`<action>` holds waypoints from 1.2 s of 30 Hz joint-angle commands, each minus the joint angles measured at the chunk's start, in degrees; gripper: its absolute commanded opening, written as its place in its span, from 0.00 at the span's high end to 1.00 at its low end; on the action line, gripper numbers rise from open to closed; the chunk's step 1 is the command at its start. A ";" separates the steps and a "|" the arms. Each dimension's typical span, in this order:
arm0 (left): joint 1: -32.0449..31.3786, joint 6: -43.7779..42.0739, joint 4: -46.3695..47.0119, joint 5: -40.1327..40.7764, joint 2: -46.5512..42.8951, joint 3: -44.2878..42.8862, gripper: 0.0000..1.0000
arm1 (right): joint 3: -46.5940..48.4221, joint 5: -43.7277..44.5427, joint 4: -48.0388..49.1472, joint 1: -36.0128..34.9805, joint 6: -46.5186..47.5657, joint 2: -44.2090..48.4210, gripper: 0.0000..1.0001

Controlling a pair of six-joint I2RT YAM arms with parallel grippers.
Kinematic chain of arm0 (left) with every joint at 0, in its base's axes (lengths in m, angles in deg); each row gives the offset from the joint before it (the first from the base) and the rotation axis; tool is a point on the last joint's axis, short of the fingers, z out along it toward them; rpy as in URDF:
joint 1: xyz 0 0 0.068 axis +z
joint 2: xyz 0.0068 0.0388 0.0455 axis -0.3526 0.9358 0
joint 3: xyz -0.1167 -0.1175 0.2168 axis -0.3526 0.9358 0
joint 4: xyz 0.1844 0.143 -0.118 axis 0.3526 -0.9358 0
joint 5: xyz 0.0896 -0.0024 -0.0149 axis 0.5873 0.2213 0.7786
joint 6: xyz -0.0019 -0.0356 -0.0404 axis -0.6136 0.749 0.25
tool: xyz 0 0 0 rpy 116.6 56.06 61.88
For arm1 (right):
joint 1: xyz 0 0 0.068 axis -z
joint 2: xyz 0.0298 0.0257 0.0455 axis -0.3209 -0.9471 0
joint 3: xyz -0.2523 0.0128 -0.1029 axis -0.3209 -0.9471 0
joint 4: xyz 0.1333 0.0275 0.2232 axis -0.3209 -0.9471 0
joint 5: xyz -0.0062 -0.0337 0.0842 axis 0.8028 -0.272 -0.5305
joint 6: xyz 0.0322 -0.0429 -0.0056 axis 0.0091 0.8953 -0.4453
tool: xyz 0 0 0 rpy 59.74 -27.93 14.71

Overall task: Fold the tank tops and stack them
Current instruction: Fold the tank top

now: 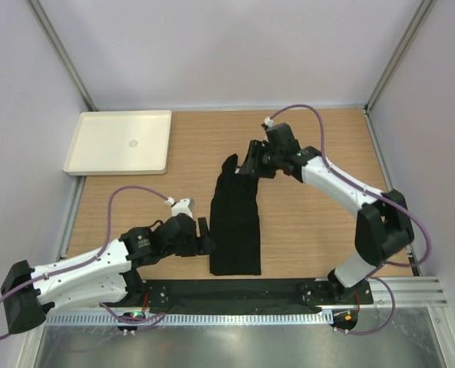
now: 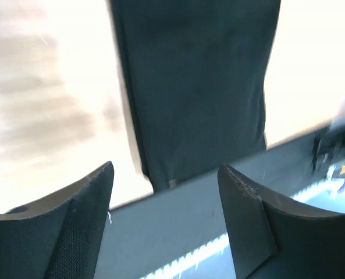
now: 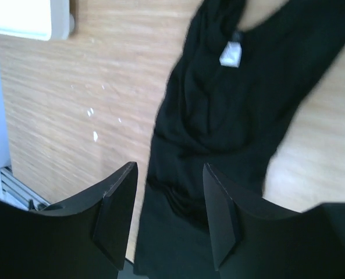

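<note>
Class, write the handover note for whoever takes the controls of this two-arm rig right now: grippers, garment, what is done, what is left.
Left gripper: open, holding nothing, beside the near part of the tank top.
Right gripper: jaws apart over the strap end, no grip on the cloth that I can see.
Tank top: lies on the table as a long narrow strip, straps far, straight end at the near edge.
Done: lengthwise fold.
Left: fold the strip crosswise, then stack. Only one top is in view. The tray sits far left.
</note>
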 commanded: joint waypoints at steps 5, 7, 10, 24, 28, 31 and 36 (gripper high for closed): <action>15.37 -11.83 6.85 -10.36 8.63 -4.28 0.43 | -22.54 6.81 2.59 -5.30 -1.37 15.13 0.49; 16.53 -13.76 8.96 -10.71 11.62 -6.21 0.46 | -25.28 8.65 3.55 -6.18 -2.25 16.80 0.50; 18.28 -15.43 11.07 -11.42 17.86 -8.84 0.46 | -28.80 9.37 4.70 -7.15 -2.52 17.86 0.50; 23.12 -17.90 16.35 -14.93 31.76 -13.60 0.48 | -28.63 10.24 7.34 -8.38 -1.64 11.36 0.60; 23.30 -18.08 17.14 -15.81 33.95 -14.04 0.52 | -29.51 9.81 7.51 -8.38 -1.73 12.15 0.58; 23.30 -18.16 17.49 -16.08 35.01 -14.30 0.55 | -29.78 8.58 8.22 -8.38 -1.47 12.24 0.71; 23.39 -18.34 17.85 -16.43 36.94 -15.09 0.54 | -30.22 7.79 9.18 -8.38 -1.55 12.41 0.84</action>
